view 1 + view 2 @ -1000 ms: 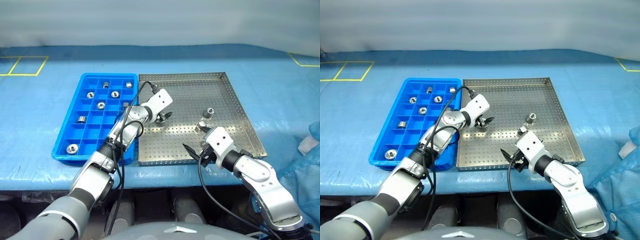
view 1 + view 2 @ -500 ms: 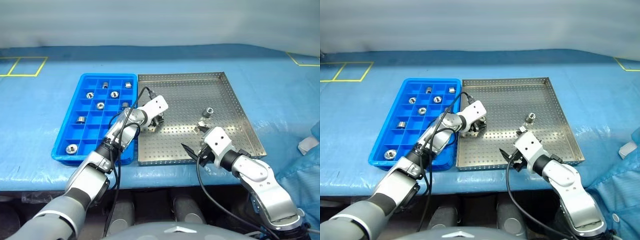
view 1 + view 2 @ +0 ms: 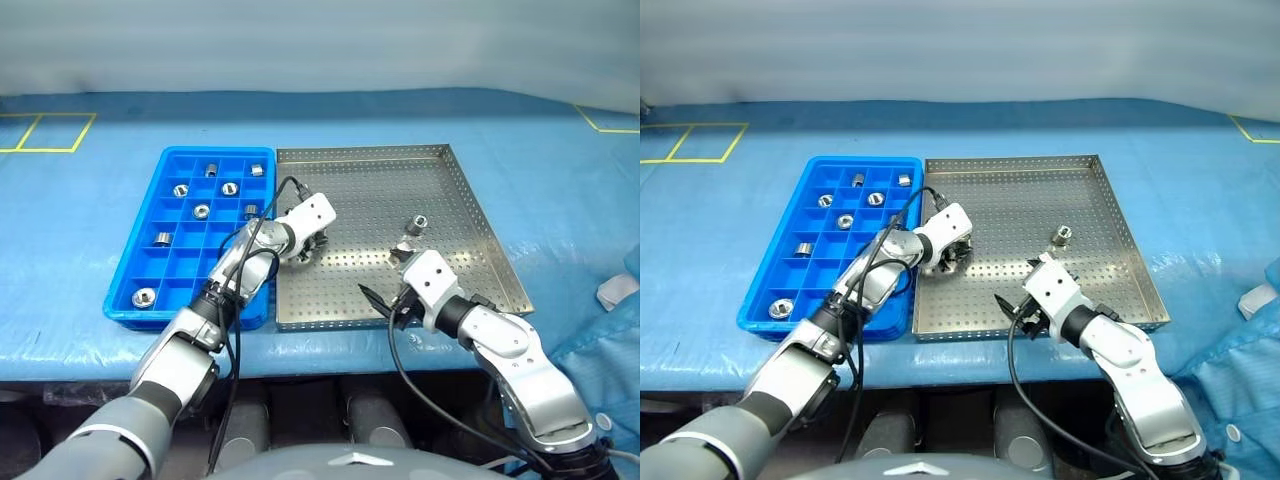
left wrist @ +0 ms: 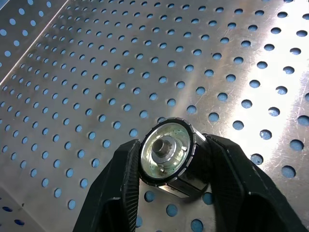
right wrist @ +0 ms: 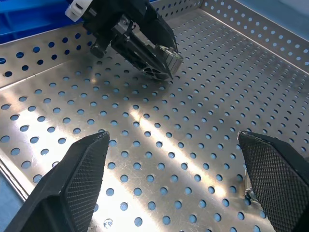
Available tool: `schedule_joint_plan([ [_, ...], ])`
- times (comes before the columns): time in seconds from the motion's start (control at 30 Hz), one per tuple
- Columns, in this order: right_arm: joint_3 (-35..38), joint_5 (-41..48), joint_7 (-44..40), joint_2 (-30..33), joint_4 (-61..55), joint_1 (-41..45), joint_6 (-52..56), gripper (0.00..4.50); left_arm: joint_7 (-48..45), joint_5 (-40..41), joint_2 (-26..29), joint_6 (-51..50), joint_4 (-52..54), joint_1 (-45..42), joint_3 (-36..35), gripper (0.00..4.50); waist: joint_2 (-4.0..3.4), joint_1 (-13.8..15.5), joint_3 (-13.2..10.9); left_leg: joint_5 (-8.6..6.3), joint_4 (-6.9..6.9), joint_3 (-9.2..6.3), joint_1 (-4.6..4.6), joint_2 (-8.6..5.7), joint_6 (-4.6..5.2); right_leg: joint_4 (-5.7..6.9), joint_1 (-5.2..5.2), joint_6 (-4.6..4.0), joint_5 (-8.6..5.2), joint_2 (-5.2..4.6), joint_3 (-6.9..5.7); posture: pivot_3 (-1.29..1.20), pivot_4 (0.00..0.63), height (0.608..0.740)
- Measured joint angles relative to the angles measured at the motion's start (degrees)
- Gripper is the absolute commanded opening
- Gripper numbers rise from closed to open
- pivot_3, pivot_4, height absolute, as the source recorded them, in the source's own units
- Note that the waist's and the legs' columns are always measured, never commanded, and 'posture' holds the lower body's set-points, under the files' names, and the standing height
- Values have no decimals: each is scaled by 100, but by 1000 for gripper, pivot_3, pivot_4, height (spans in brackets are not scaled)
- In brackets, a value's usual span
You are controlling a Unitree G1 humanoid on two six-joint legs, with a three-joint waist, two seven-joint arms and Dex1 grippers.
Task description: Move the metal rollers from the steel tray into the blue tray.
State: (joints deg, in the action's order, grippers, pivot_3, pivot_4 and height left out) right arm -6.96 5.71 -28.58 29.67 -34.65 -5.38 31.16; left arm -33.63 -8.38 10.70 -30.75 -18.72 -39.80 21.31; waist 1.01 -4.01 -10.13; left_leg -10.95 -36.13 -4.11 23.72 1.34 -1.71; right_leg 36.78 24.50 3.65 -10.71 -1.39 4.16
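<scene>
Low on the left part of the steel tray (image 3: 455,190), my left gripper (image 3: 312,243) has its two black fingers (image 4: 120,188) pressed against both sides of one metal roller (image 4: 166,153), which rests on the perforated floor. The right wrist view shows that same roller (image 5: 173,57) at the left gripper's tip. A second roller (image 3: 416,224) stands on the tray's right half. My right gripper (image 3: 385,275) hovers open over the tray's near edge, holding nothing. To the left of the steel tray, the blue tray (image 3: 190,265) holds several rollers (image 3: 201,211) in separate compartments.
Both trays lie side by side on a blue table covering with yellow tape lines (image 3: 45,130) at the far left. A white object (image 3: 612,290) sits at the right edge. The table's front edge runs just below the trays.
The left gripper's fingers have closed in onto the roller on the steel tray. The right arm has kept still.
</scene>
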Motion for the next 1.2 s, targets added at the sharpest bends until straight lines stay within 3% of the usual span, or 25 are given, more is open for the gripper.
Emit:
schedule_joint_plan([
  [0.13,6,392,-205,-302,270,75,-57,4500,-260,584,45,-515,1301,194,-454,1840,1,-4,-1,0,4,0,0,3,0,1,2,-1,0,1,0,-19,150,740],
  [0.27,-10,600,-398,-349,436,308,-112,4500,-339,961,435,-1244,2836,432,-877,1840,-2,-2,1,0,7,-1,-13,4,1,6,-4,-3,-2,4,1,43,150,740],
  [0.4,-61,622,-348,-621,815,719,-329,4500,45,934,955,-2005,3977,1180,-1472,1840,-2,22,1,3,9,-6,-18,13,4,13,-4,-6,-3,15,-2,113,150,740],
  [0.53,-101,589,-285,-720,1217,941,-382,4500,714,810,1055,-2677,4590,1771,-2170,1840,1,209,-1,5,9,-13,-12,9,6,6,-7,-8,-4,12,-6,166,150,740],
  [0.77,-170,589,-460,-669,1401,1119,-455,4500,1269,682,1177,-3269,5140,2483,-2310,1840,4,498,-2,5,9,-18,-6,7,4,3,-6,-10,-5,8,-14,198,150,740],
  [1.17,-163,581,-440,-656,1405,1103,-444,4500,1631,692,1280,-3408,5096,2811,-2206,1840,4,556,-2,4,14,-17,-6,8,3,3,-3,-15,-8,8,-17,186,150,740],
  [1.2,-161,580,-428,-655,1404,1102,-444,4500,1639,695,1299,-3408,5071,2822,-2191,2190,4,557,-2,4,13,-17,-6,8,3,3,-3,-15,-8,8,-17,186,150,740],
])
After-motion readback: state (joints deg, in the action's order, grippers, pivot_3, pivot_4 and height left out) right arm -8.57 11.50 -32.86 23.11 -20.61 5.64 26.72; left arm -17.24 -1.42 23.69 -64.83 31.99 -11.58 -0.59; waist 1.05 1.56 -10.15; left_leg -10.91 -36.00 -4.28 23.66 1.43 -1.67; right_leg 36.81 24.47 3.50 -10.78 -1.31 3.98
